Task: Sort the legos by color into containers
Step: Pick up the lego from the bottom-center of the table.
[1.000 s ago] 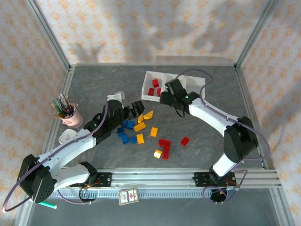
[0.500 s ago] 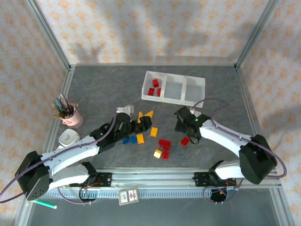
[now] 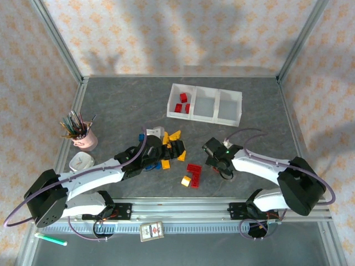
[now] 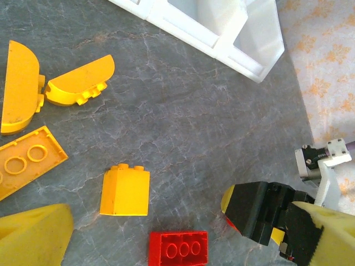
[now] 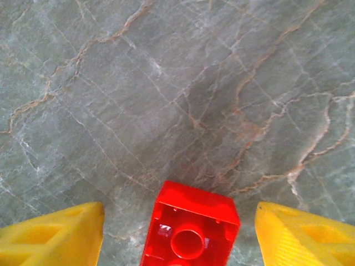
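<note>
- Right claw (image 5: pixel 180 233): we find it open, its yellow fingertips (image 5: pixel 55 235) standing either side of a small red plastic brick (image 5: pixel 190 227) on the grey marbled counter (image 5: pixel 166 83), with a gap on each side.
- Left claw (image 4: pixel 177 233): wide open and holding nothing. A yellow sloped plastic brick (image 4: pixel 125 191) lies on the counter ahead of it.
- Loose yellow, blue and red bricks (image 3: pixel 194 168) lie between the two arms.
- The white three-compartment plastic tray (image 3: pixel 205 117) sits well apart, farther back. We see red bricks (image 3: pixel 183 97) in its left compartment.

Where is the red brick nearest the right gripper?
In the right wrist view, the red brick lies on the grey table between the right gripper's open fingers, with a gap on each side.
</note>
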Robot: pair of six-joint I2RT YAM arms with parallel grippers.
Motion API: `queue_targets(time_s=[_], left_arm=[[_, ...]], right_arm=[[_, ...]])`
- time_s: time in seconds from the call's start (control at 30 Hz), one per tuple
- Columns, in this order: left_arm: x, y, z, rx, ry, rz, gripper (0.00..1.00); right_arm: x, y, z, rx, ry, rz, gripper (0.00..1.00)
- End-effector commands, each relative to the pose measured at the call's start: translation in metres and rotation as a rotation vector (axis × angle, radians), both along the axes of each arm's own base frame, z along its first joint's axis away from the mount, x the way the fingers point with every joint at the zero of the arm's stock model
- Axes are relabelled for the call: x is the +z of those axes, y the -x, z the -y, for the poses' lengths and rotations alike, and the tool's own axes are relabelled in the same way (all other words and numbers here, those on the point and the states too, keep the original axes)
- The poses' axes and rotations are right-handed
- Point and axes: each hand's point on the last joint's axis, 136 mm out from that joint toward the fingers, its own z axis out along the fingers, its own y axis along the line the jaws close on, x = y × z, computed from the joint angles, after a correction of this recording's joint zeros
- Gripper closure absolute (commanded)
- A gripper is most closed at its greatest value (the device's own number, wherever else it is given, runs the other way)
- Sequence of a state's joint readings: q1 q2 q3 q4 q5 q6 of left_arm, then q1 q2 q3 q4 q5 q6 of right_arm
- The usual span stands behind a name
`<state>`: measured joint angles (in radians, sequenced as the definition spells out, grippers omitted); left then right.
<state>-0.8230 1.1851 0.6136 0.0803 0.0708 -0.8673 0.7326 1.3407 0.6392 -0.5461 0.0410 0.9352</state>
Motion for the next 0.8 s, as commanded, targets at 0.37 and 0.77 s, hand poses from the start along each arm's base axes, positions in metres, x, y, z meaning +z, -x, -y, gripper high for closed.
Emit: queue_targets(time_s=[0.37, 0.77], left_arm=[[0.019, -0.009, 0.001, 0.031, 0.004, 0.046, 0.01], [0.041, -0.016, -0.015, 0.090, 0.004, 0.100, 0.01]], right_arm=[[-0.003, -0.011, -0.008, 0.055, 0.005, 0.043, 0.62], [0.052, -0.051, -0.033, 0.190, 0.021, 0.186, 0.69]])
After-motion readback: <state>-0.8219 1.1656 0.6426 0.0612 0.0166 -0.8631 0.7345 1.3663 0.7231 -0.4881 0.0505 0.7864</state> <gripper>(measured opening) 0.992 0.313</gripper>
